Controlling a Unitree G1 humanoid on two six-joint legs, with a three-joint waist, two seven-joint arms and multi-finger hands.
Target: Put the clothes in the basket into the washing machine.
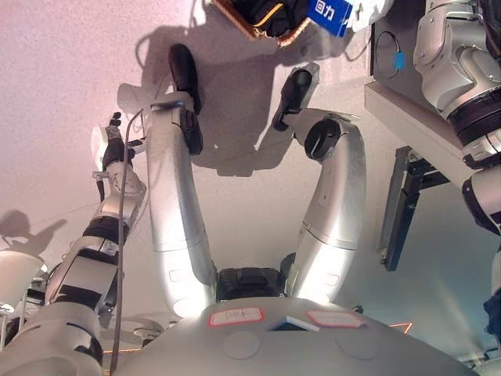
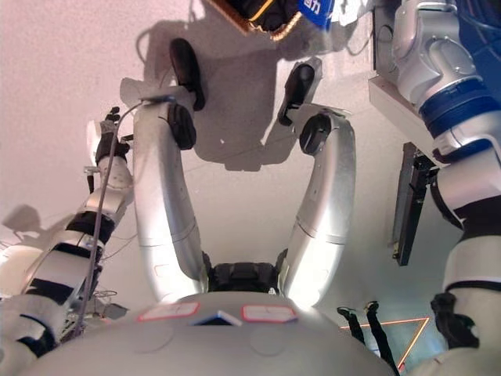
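Note:
A brown woven basket (image 1: 236,21) stands on the floor at the top edge, partly cut off. Dark clothes (image 1: 275,16) with a yellow stripe lie in it, and a blue piece with white print (image 1: 329,16) shows at its right side. My right arm rises along the right edge, and only a pale bit of the right hand (image 1: 369,9) shows at the top, beside the blue piece. Its fingers are cut off by the edge. My left hand (image 1: 110,144) hangs low at the left, far from the basket, fingers relaxed and empty.
A grey table-like surface with a white edge stands at the upper right, close to the basket. A dark metal leg stands below it. Pale floor (image 1: 63,70) spreads to the left of the basket.

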